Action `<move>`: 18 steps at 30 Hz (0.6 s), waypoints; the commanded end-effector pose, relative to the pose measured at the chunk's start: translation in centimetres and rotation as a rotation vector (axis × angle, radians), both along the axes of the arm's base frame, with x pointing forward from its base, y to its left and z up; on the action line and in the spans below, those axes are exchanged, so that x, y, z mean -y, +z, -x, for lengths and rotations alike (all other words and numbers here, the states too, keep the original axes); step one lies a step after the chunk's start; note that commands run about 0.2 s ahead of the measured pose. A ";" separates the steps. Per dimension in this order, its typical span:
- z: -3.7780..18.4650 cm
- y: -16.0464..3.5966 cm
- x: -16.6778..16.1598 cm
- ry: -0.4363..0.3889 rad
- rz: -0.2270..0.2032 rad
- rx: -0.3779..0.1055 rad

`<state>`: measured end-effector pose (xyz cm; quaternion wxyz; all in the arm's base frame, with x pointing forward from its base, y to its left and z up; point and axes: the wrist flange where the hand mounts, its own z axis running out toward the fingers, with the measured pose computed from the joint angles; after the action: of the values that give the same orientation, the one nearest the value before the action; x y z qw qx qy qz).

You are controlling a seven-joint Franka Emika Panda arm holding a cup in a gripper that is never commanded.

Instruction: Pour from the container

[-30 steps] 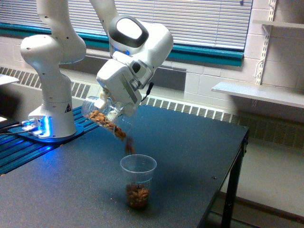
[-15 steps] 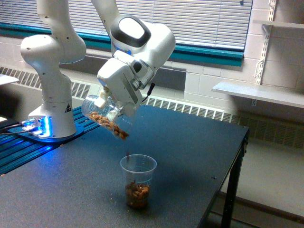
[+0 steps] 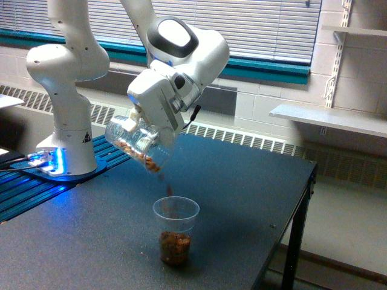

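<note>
container (image 3: 138, 144) tilted, nuts dropping into cup (image 3: 175, 229).

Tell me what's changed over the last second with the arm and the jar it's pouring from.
The tool and the tilted container have risen slightly and drifted toward the exterior view's right. Fewer nuts remain inside the container, and one piece is dropping toward the cup. The cup, the table and the grip on the container stayed as they were.
</note>
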<state>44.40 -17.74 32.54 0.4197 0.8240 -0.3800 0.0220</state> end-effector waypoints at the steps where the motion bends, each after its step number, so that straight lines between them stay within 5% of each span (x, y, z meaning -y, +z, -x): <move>1: -0.8 0.5 -0.5 0.024 0.018 -0.034; 18: -1.5 1.4 -0.7 0.016 0.048 -0.098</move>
<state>45.46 -17.32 33.64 0.4497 0.8149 -0.3656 0.0003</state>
